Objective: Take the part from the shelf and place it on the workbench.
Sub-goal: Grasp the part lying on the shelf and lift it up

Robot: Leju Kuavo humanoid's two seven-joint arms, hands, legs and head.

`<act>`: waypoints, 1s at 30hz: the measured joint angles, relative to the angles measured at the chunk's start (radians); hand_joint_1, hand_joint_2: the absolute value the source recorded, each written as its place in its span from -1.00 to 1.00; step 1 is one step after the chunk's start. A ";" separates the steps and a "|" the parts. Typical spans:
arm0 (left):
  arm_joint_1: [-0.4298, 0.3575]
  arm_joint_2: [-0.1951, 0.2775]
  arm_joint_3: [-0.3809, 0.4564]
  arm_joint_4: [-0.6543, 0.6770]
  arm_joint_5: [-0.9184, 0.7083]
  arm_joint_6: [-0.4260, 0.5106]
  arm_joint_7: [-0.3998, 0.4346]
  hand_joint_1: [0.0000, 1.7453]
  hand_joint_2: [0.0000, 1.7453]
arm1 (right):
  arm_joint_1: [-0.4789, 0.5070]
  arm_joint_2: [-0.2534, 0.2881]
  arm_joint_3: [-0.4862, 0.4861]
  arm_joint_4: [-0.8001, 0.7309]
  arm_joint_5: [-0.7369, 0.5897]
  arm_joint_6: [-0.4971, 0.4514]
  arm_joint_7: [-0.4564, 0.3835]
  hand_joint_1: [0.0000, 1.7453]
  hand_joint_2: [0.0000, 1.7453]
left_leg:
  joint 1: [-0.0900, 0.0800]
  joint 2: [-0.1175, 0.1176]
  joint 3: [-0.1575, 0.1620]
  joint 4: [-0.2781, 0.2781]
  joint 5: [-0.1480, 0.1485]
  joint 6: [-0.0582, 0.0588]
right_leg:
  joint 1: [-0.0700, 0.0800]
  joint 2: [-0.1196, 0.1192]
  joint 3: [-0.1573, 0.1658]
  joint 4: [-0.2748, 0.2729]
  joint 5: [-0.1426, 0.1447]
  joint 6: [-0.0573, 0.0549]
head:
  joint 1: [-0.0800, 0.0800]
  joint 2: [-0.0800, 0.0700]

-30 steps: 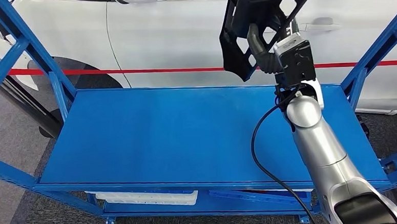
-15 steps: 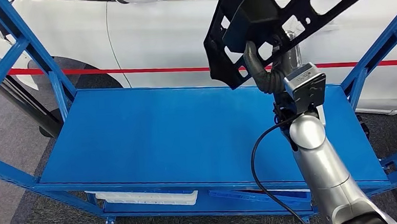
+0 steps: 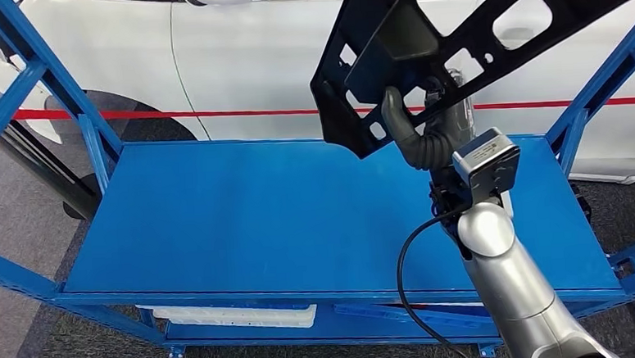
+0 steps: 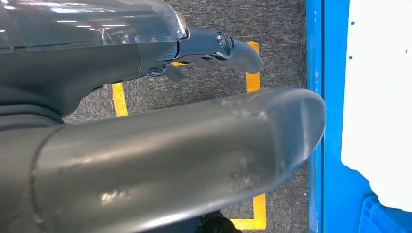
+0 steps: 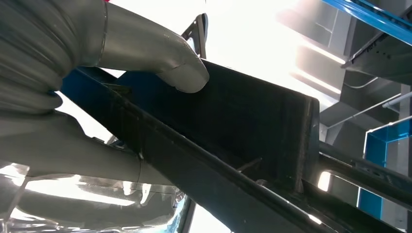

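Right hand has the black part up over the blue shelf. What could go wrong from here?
1. The black part is long, and the right hand grips it near one end; it may pivot or slip.
2. Its far end reaches toward the blue upright and could clip the frame.
3. The white car is close behind.

Right hand (image 3: 422, 132) grips the black part (image 3: 454, 36) above the blue shelf (image 3: 243, 224); white car (image 3: 250, 59) behind

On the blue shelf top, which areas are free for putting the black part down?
The blue shelf top is bare from its left posts across the middle to the front edge. The right side is crowded: the right hand holds the black part above it, with the arm below.
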 joint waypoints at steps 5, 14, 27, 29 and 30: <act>0.000 0.001 0.013 0.000 0.015 -0.019 -0.004 -1.00 -1.00 | 0.025 0.000 0.000 -0.006 -0.009 -0.015 -0.013 1.00 1.00 | 0.000 0.000 0.000 0.000 0.000 0.000 | 0.000 0.000 0.000 0.000 0.000 0.000 | 0.000 0.000; 0.000 0.008 0.038 0.000 0.015 -0.031 0.022 -1.00 -1.00 | 0.061 0.007 0.000 -0.032 -0.027 -0.019 -0.046 1.00 1.00 | 0.008 0.004 0.011 -0.034 0.027 0.026 | -0.004 0.000 -0.019 0.043 -0.040 0.017 | 0.001 0.000; 0.006 0.013 0.039 0.000 -0.014 -0.006 0.045 -1.00 -1.00 | 0.096 0.009 0.000 -0.045 -0.030 -0.025 -0.051 1.00 1.00 | 0.024 -0.003 -0.043 0.032 0.016 -0.034 | -0.031 0.010 -0.025 0.053 -0.019 0.004 | 0.006 0.000; 0.009 0.014 0.039 0.000 -0.019 -0.006 0.048 -1.00 -1.00 | 0.096 0.011 0.000 -0.045 -0.031 -0.027 -0.051 1.00 1.00 | 0.026 0.000 -0.064 0.078 -0.030 -0.040 | -0.029 0.006 -0.039 0.054 -0.008 -0.015 | 0.002 0.000; 0.009 0.014 0.039 0.000 -0.021 -0.006 0.048 -1.00 -1.00 | 0.097 0.012 0.000 -0.045 -0.031 -0.028 -0.051 1.00 1.00 | 0.026 0.001 -0.081 0.128 -0.071 -0.040 | -0.026 0.004 -0.046 0.054 -0.003 -0.023 | 0.000 0.000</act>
